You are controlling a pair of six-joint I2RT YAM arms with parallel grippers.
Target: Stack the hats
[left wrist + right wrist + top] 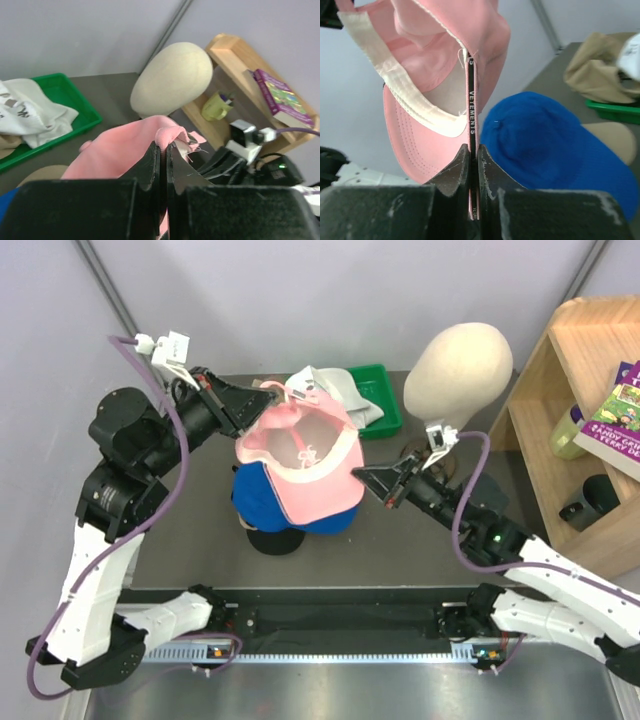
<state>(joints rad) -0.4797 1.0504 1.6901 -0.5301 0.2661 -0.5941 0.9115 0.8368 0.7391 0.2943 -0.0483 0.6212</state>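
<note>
The left hand (253, 415) and right hand (362, 476) are each pinching shut on opposite edges of the pink cap (300, 455), holding it open side up over the blue cap (262, 502) at the middle of the counter (430, 550). A white cap (335, 388) is lying on the green tray (388, 405) behind.

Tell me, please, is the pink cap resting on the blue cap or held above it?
Held above: left gripper and right gripper each pinch the pink cap, with the blue cap below.
</note>
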